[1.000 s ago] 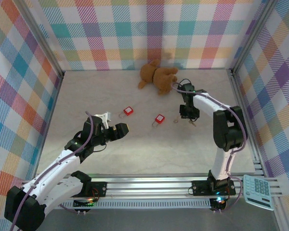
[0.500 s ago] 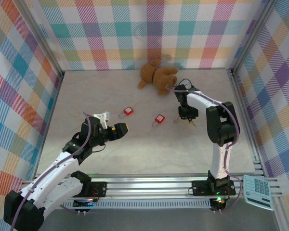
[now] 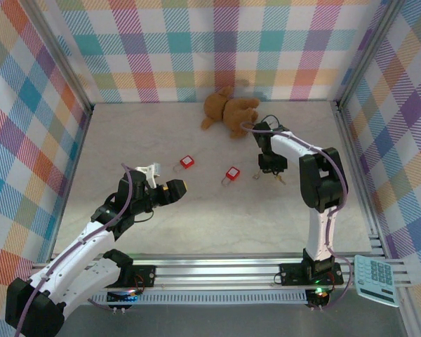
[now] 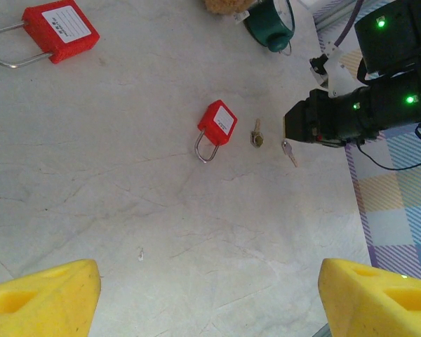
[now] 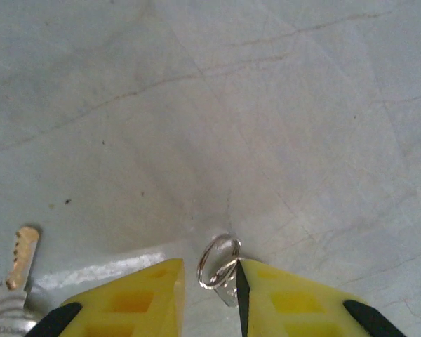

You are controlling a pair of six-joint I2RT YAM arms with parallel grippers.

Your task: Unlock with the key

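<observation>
The step in hand was the pickup of the key (image 5: 229, 286). It lay flat on the desk (image 3: 196, 217) with its small ring (image 5: 219, 261) pointing away from the wrist camera, and the right end effector (image 5: 209, 275) was down over it, one yellow finger on either side. The fingers stood a narrow gap apart. The key sat close against the right-hand finger, but I would not call it clamped. A short brassy piece (image 5: 21, 251) lay just to the left, apart from the key.

The left end effector (image 4: 210, 302) hovered over the desk well to the left with its fingers wide apart and nothing between them. Its camera looked across at the nearer padlock (image 4: 217, 124) — red, lying on its side, near the key but not touching it. A second padlock (image 4: 59, 29) lay farther off.

The next move, as I judged it, called for closing squarely on the thin shaft or head without skidding it along the desk, then lifting and turning it toward a keyhole. The padlock would likely need holding by the other arm.

As for containers, a dark green round thing (image 4: 270, 27) beside the bear (image 3: 228, 111) was cut off by the frame — whether it held anything I could not tell.
</observation>
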